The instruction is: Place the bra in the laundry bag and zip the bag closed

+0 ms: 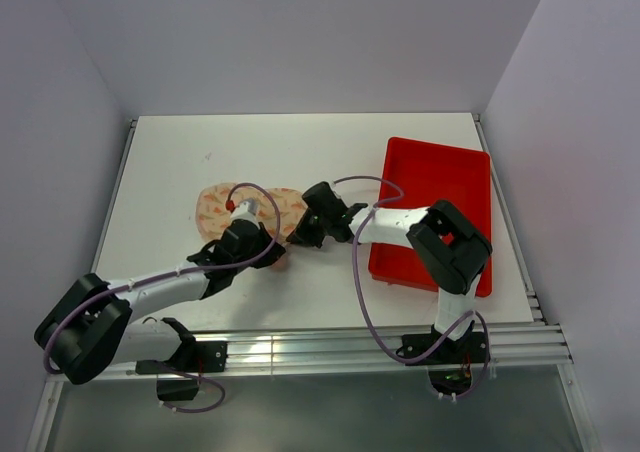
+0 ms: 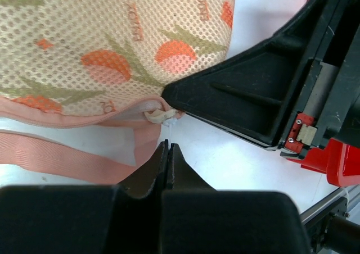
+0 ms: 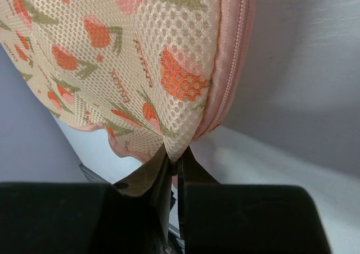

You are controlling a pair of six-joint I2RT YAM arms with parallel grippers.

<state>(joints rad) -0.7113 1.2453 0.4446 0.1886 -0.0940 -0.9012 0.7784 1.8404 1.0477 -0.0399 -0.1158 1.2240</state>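
The laundry bag [image 1: 212,206] lies left of centre on the table, cream-pink mesh with orange-red print and a pink zipper edge [image 3: 232,68]. It fills the top of the left wrist view [image 2: 112,51] and the right wrist view [image 3: 140,57]. My right gripper [image 1: 297,234] is shut on a pinch of the bag's mesh [image 3: 175,153] beside the zipper. My left gripper [image 1: 272,250] is shut [image 2: 167,148] just below the white zipper pull [image 2: 159,116]; a thin thread runs from the pull into its tips. The bra shows in no view.
A red plastic tray [image 1: 435,187] sits at the right of the table, right of both grippers; its corner shows in the left wrist view [image 2: 337,167]. The bag's pink loop strap [image 2: 56,158] lies on the table. Grey walls enclose the table.
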